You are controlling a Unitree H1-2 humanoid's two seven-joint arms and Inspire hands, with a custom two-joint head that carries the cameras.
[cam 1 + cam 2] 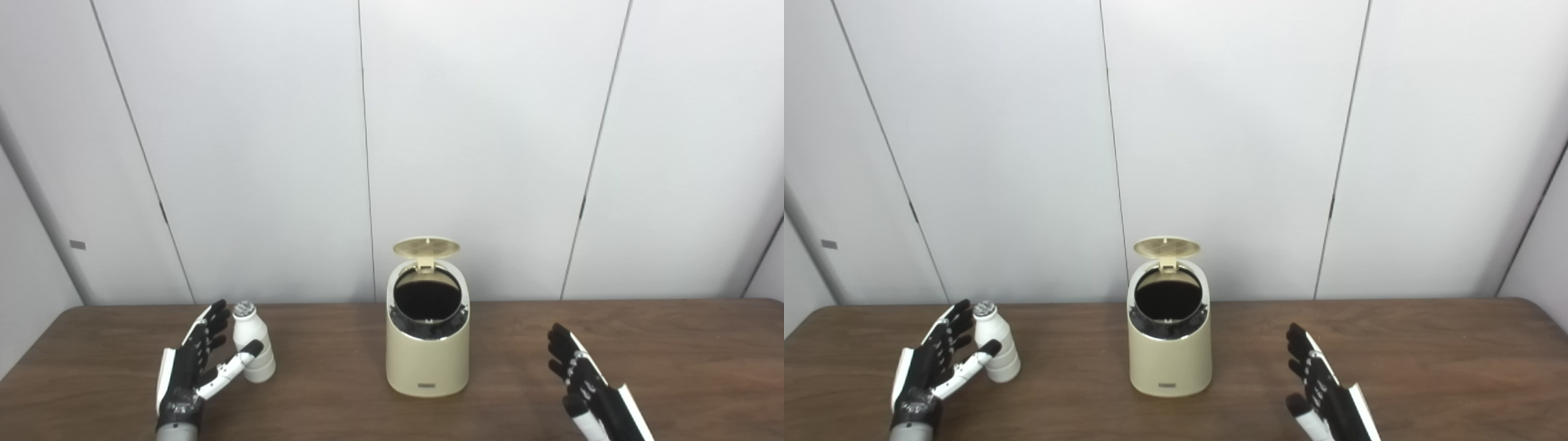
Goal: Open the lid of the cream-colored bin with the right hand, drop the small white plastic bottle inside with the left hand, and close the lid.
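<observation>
The cream-colored bin (427, 355) stands in the middle of the table with its lid (426, 247) flipped up and its dark inside showing. The small white plastic bottle (253, 344) stands upright to the left of the bin. My left hand (195, 367) is open right beside the bottle, fingers on its left and thumb in front of it, not closed on it. My right hand (585, 383) is open and empty to the right of the bin, well apart from it.
The brown wooden table (674, 355) runs across the whole view. A white panelled wall (490, 153) stands right behind its far edge.
</observation>
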